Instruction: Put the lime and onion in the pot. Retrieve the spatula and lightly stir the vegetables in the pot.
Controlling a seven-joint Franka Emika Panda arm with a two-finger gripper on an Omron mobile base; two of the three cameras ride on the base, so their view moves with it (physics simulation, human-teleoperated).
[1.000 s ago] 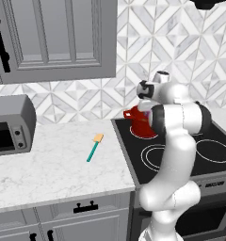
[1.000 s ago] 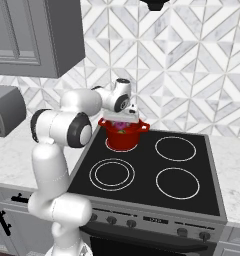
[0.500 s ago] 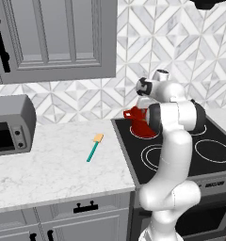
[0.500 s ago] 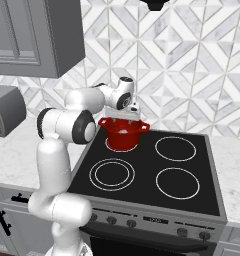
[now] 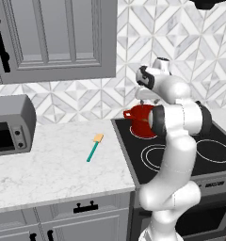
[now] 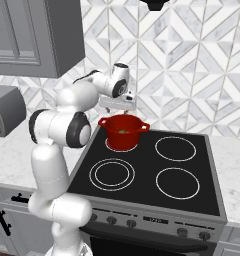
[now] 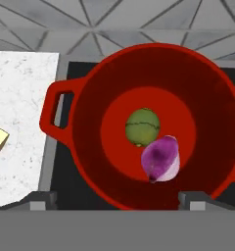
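The pot [image 7: 156, 127] is seen from above in the hand view, filling the centre and right of the frame. The lime [image 7: 142, 127] and the onion [image 7: 160, 159] are found on its floor, touching each other, the onion to the lower right of the lime. One pot handle is seen at centre left of that frame. At the bottom edge the two finger tips [image 7: 40, 200] are set wide apart, with nothing between them: the claw [image 7: 117, 201] is open and empty.

In the left base view the pot [image 5: 140, 121] is placed on the rear left ring of the stove [image 5: 181, 150], right of centre. The claw [image 5: 142, 100] is held just above the pot rim. The spatula [image 5: 94, 147] is laid flat on the bench [image 5: 53, 164] at centre frame, well apart from the pot, blade toward the wall. A toaster oven [image 5: 11, 124] is noted at the left edge.

In the right base view the pot [image 6: 123, 131] is seen at centre, and the claw [image 6: 118, 104] is positioned directly above it, clear of the rim.
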